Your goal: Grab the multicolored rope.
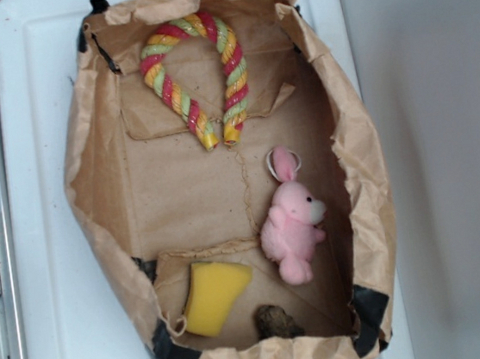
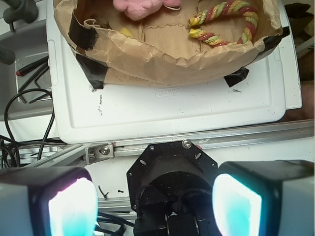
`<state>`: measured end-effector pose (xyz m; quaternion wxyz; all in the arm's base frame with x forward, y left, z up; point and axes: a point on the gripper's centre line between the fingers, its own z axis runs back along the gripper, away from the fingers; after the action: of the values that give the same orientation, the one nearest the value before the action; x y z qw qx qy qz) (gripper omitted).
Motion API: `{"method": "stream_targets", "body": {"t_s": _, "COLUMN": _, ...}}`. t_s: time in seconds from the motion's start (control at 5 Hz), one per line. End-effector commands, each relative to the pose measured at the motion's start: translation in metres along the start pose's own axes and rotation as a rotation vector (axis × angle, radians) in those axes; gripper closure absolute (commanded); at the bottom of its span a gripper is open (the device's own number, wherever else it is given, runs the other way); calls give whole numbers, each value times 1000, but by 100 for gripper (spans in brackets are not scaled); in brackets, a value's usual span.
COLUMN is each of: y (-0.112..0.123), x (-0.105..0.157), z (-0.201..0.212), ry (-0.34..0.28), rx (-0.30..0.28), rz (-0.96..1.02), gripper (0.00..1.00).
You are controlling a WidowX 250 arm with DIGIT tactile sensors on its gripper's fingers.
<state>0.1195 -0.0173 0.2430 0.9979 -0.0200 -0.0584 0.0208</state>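
Gripper [image 2: 155, 204] fingers [image 2: 69, 206] spread wide, holding nothing. Well beyond them, the multicolored rope [image 2: 229, 22] lies in the paper bag [image 2: 162, 69]. Embossed lettering on the white lid [image 2: 169, 92] unreadable.

A: Where is the gripper [image 2: 154, 204] right now?

B: Only the wrist view shows it, along the bottom edge of the frame. The exterior view has no arm in it at all.

A: And its state?

B: The jaws stand wide apart. One finger [image 2: 49, 201] sits at the lower left, the other at the lower right, each with a pale, glowing blue-white pad facing inward. Nothing lies between them.

A: Anything else of the robot?

B: The black, roughly octagonal base mount [image 2: 172, 172] shows between the fingers, with small screws on its face.
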Motion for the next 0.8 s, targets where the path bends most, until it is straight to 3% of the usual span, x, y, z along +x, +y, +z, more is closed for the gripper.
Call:
{"method": "stream_targets", "body": {"t_s": 0.0, "y": 0, "x": 0, "z": 0, "ry": 0, "rx": 0, "rz": 0, "gripper": 0}}
{"method": "stream_targets", "body": {"t_s": 0.4, "y": 20, "x": 88, "z": -37, "ry": -127, "rx": 48, "rz": 186, "gripper": 0}}
{"method": "stream_targets", "body": {"t_s": 0.6, "y": 31, "x": 125, "z": -64, "ry": -164, "rx": 33, "rz": 242, "gripper": 0}}
